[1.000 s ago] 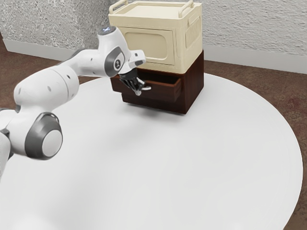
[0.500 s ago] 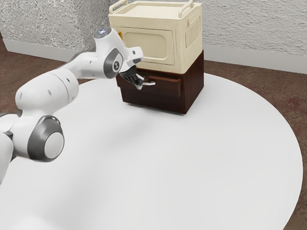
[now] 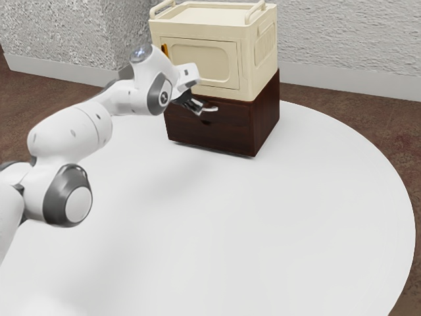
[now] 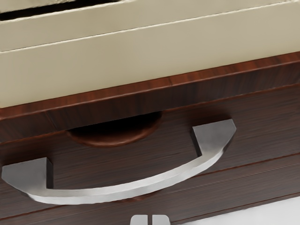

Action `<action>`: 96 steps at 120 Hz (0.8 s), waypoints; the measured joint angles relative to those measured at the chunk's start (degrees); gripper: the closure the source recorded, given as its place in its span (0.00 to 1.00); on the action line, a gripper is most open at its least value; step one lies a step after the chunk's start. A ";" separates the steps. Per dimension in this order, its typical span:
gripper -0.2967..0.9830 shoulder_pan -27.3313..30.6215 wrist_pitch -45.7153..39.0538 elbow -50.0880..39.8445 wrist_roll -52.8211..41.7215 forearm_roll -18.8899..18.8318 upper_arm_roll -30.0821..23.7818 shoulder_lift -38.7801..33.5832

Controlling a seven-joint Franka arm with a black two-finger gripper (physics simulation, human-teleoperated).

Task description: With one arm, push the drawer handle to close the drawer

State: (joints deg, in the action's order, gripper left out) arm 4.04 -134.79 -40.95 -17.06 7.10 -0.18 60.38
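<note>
A rough, pale plaster wall (image 3: 329, 33) is seen behind, and below it a brown floor (image 3: 33, 85). In front of these a round white table (image 3: 263, 217) is placed. Over it the white jointed arm (image 3: 72, 128) is extended from the exterior view's left. Near the far edge of the table, a cream plastic box with raised rails (image 3: 204, 62) is carried on a dark red-brown wooden cabinet (image 3: 266, 118).

In the upper part of this cabinet, directly under the box, the wooden drawer (image 4: 262, 126) is found. Its front appears level with the cabinet, or very nearly so; whether a thin gap is left cannot be told. The black two-finger gripper (image 3: 199, 110) is held just beside the curved silver metal handle (image 4: 131, 189); whether the two touch cannot be told. The claw is clenched, its fingertips (image 4: 161, 220) side by side, and nothing is grasped.

The last part of the pushing is judged to be in hand, the closing being almost or fully done. If any gap is left, one short, straight push toward the cabinet is called for; otherwise the gripper should be drawn back gently, without the handle being hooked.
</note>
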 joint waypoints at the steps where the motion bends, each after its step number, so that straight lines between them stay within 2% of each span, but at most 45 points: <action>1: 0.85 0.00 -0.19 0.13 -0.04 0.00 -0.01 0.05; 17: 0.85 0.00 -2.72 0.58 -0.57 -0.03 -0.57 0.53; 24: 0.85 -0.06 -3.24 -4.90 -0.72 0.65 -0.79 -2.90; 36: 0.85 -2.57 -1.26 -22.65 -0.36 1.47 0.17 -18.24; 45: 0.85 -4.42 4.05 -35.45 0.68 1.19 0.70 -31.99; 64: 0.83 -5.75 21.39 -47.98 3.79 -2.68 0.80 -52.71; 76: 0.67 -6.36 29.06 -49.91 5.36 -3.53 0.50 -57.66; 86: 0.53 -6.94 33.44 -50.02 6.50 -3.84 0.22 -58.61; 96: 0.43 -7.56 36.56 -50.02 7.46 -3.90 0.12 -59.12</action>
State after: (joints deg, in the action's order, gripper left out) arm -3.52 -98.23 -90.97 -9.60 3.20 -0.06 1.27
